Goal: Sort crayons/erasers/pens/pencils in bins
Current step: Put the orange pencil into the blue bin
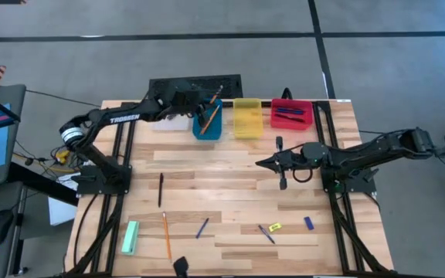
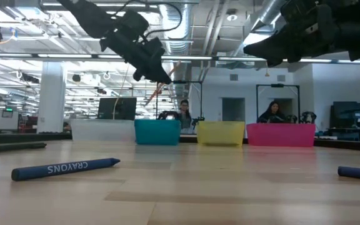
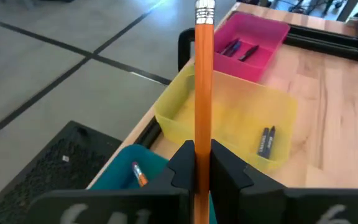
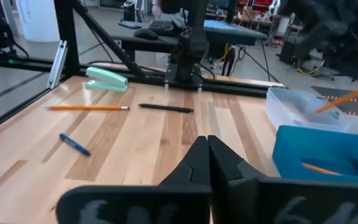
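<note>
Left claw (image 3: 202, 167) clamps 1 pencil (image 3: 203, 74) above the blue bin (image 1: 207, 123).

I read "TROSSEN" in white along my left arm (image 1: 122, 118) at about ten o'clock on the table, and "CRAYONS", upside down, on the dark blue crayon (image 2: 65, 168) lying nearest the low camera.

1. Orange pencil (image 3: 203, 93) is showing a silver band.
2. Bins are showing blue (image 1: 207, 126), yellow (image 1: 246, 118), red (image 1: 291, 113) and clear (image 1: 170, 122).
3. Stapler (image 1: 130, 237) is looking mint green.
4. Table (image 1: 230, 166) is showing pale wood planks.
5. Crayon (image 2: 65, 168) is showing dark blue with pale lettering.
</note>
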Robot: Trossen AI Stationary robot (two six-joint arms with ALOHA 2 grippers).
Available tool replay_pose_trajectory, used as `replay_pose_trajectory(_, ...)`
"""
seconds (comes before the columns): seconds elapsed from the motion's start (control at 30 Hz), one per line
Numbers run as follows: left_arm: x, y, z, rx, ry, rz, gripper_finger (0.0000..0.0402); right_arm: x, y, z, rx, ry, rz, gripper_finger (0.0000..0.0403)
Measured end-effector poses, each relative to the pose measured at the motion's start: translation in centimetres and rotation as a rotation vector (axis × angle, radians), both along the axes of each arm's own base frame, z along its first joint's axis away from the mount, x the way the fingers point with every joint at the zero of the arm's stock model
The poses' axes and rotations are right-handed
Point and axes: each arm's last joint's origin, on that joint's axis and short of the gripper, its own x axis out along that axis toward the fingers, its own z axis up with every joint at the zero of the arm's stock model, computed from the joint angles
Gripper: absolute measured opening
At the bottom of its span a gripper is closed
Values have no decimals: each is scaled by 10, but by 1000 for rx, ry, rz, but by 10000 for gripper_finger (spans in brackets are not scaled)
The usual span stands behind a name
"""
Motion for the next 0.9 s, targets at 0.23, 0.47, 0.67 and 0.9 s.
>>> replay_pose_trajectory(0.23,39,28,-8,-1,108,-12,13,3,0,-2,-20,-10,1,7)
replay_pose_trajectory(0.47,46,52,-18,-67,175,37,13,9,-1,-7,-50,-12,-4,3)
replay_pose_trajectory(0.67,37,61,-23,-140,125,72,13,15,-1,-15,-51,9,-3,8)
replay_pose_trajectory(0.9,36,53,-31,-249,153,60,13,22,-2,-23,-51,11,-3,3)
